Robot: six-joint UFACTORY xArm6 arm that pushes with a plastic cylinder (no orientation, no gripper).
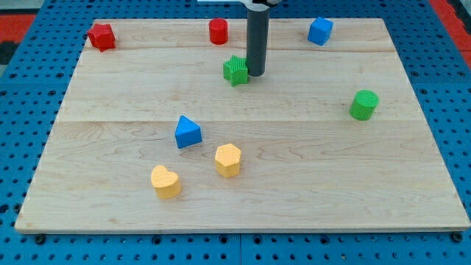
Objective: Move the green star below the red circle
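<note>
The green star [235, 71] lies on the wooden board [309, 184] near the view's top, a little right of centre-left. The red circle [218, 32] stands above it, slightly to the left, near the board's top edge. My tip [255, 73] is at the star's right side, touching or almost touching it. The dark rod rises straight up from there to the view's top.
A red star-like block [101, 36] sits at the top left, a blue block [320, 31] at the top right. A green cylinder [363, 104] is at the right. A blue triangle [187, 132], a yellow hexagon [228, 160] and a yellow heart [165, 182] lie lower left of centre.
</note>
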